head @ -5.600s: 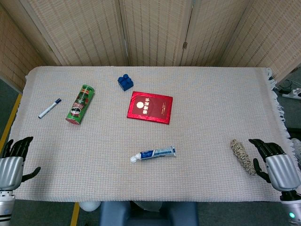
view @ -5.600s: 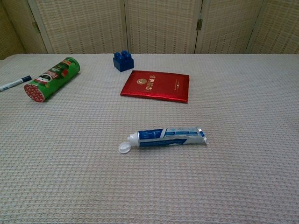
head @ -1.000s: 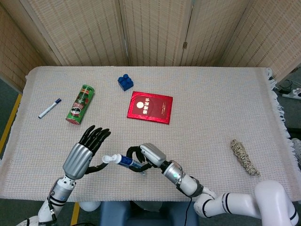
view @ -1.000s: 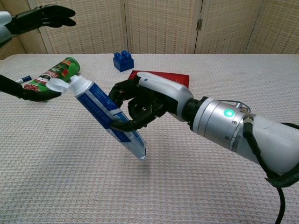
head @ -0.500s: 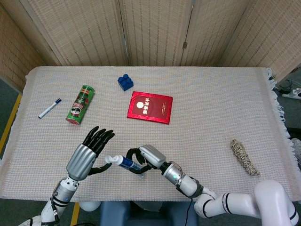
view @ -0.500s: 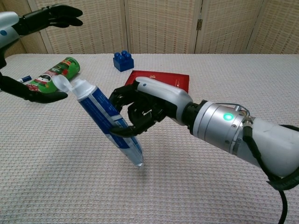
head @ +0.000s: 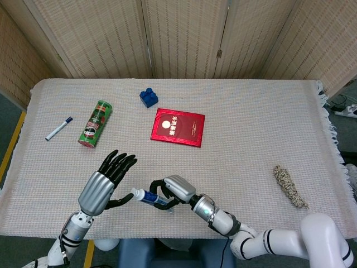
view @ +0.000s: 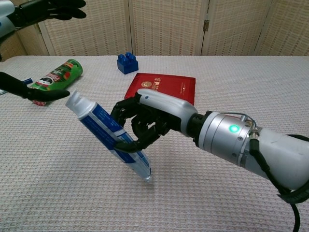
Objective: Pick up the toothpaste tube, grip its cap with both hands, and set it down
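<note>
a: what are the fingers doing?

b: the right hand (view: 145, 121) has its dark fingers (view: 126, 126) wrapped around the middle of the toothpaste tube (view: 110, 136), holding it tilted above the woven tablecloth (view: 231, 82), cap end up toward the left and crimped end low, close over the cloth.

a: and the other one?

b: the left hand (head: 103, 184) holds nothing; its fingers (head: 120, 162) are spread apart above, the thumb (view: 36, 93) reaching just beside the white cap (view: 73, 102). i can't tell if it touches.

a: further out?

b: a red booklet (head: 178, 127) lies behind, then a blue toy brick (head: 148, 97). a green can (head: 96, 123) on its side and a marker (head: 58, 128) sit far left, a rope bundle (head: 289, 186) far right.
</note>
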Motion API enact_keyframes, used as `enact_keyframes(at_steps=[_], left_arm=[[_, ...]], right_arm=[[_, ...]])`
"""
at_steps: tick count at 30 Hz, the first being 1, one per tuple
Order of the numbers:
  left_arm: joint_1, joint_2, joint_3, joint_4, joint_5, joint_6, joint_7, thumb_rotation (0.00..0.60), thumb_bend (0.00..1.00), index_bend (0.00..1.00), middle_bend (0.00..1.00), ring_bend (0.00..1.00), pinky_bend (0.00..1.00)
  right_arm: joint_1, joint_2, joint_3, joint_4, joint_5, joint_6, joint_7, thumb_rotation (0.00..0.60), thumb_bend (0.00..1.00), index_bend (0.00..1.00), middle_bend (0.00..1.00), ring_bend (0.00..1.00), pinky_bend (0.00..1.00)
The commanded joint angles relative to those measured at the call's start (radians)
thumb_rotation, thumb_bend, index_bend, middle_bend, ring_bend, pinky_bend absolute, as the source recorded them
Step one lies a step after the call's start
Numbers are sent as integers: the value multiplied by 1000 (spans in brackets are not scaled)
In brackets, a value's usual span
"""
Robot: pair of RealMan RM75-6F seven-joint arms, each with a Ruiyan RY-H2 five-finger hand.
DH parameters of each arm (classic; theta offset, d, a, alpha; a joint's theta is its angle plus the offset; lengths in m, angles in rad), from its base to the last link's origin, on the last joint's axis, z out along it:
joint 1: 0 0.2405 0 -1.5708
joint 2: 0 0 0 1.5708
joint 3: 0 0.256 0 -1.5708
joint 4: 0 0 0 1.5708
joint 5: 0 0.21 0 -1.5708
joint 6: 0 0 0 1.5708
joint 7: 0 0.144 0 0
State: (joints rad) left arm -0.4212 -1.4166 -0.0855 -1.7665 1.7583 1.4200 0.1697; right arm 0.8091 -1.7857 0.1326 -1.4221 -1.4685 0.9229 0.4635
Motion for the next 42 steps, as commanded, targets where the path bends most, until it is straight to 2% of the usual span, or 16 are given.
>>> enact_keyframes(at_steps=[1, 7, 11, 12, 14, 16, 19, 23, 36, 42], left_arm=[[1, 20, -1, -23, -11, 1, -30, 600, 250, 22, 129, 120, 9], [6, 82, -17, -58, -69, -2, -117, 600, 243, 51, 128, 119, 8], [-4, 149, -3, -128, -122, -64, -280, 593, 207, 40, 119, 88, 0], [-9, 163, -1, -136, -119, -72, -325, 540, 185, 39, 113, 77, 0], [-16, 177, 0, -134, -105, -74, -399, 292, 155, 60, 108, 70, 0], [-22, 178, 0, -120, -87, -71, -434, 127, 137, 77, 108, 70, 0], [-34, 170, 3, -112, -68, -78, -447, 20, 117, 85, 108, 69, 0], [-57, 168, 3, -114, -63, -111, -435, 0, 109, 88, 108, 69, 0], [-124, 128, -16, -76, -86, -210, -223, 0, 100, 93, 108, 70, 0], [-140, 124, -13, -78, -120, -244, -208, 0, 101, 93, 108, 69, 0]], right_arm=[[-6, 2, -1, -3, -6, 12, 10, 600, 601, 814, 686, 711, 688], [-22, 17, 1, -10, -19, 45, 43, 600, 600, 814, 685, 711, 688], [-18, 15, 6, -14, -22, 47, 43, 600, 600, 814, 685, 711, 688], [-16, 12, 7, -15, -22, 45, 38, 600, 600, 814, 685, 712, 688], [-9, 6, 9, -17, -22, 39, 22, 600, 600, 814, 686, 712, 688], [-3, -5, 14, -21, -17, 34, -2, 600, 600, 814, 686, 712, 688], [6, -20, 27, -31, 0, 23, -37, 600, 608, 814, 686, 713, 688], [15, -36, 42, -43, 23, 13, -80, 600, 619, 816, 688, 716, 688], [26, -55, 87, -82, 94, 0, -172, 600, 637, 827, 697, 722, 693], [31, -68, 95, -79, 99, 5, -192, 600, 640, 831, 701, 725, 694]])
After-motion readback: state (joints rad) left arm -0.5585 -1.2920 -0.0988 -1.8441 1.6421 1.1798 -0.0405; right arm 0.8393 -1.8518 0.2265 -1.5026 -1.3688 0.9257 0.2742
